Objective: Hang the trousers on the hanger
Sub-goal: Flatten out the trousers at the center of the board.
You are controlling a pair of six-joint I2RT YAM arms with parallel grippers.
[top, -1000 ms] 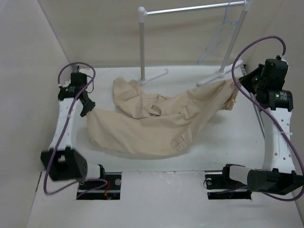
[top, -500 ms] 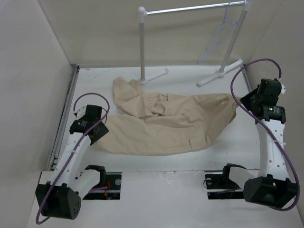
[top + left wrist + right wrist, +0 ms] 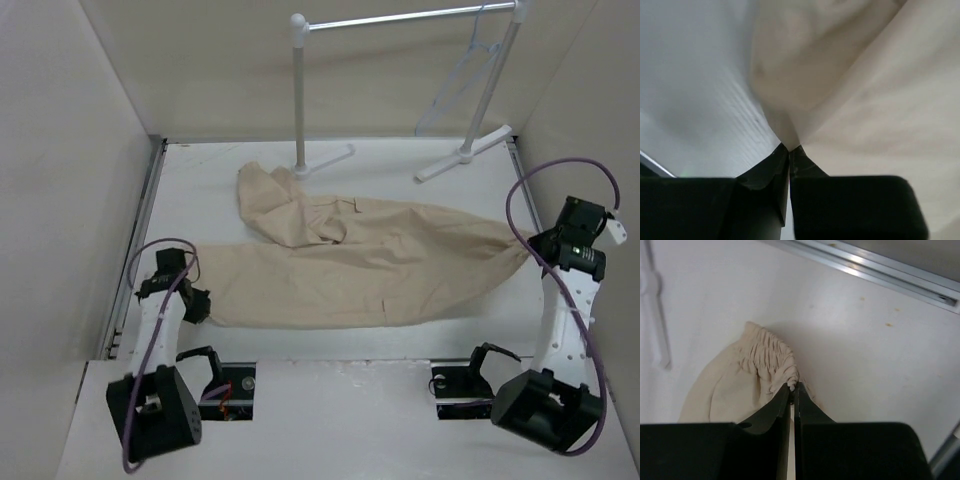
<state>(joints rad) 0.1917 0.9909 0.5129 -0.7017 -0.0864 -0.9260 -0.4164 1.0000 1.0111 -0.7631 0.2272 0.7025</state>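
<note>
The beige trousers (image 3: 360,265) lie stretched across the white table, one leg bunched toward the back left. My left gripper (image 3: 200,305) is shut on the trousers' left end, seen pinched in the left wrist view (image 3: 789,146). My right gripper (image 3: 528,250) is shut on the gathered right end (image 3: 772,362), pinched at the tips (image 3: 794,386). The pale hanger (image 3: 462,75) hangs from the rack bar at the back right, apart from both grippers.
The white-posted clothes rack (image 3: 298,90) with its metal bar (image 3: 410,17) stands at the back, its feet (image 3: 460,155) on the table. Walls close in left and right. A metal rail (image 3: 875,270) runs along the table's right edge.
Both arms have drawn back toward the near edge and outward, pulling the trousers flatter and longer across the table. The right gripper stayed shut on the cloth, and the left has just closed on it.
</note>
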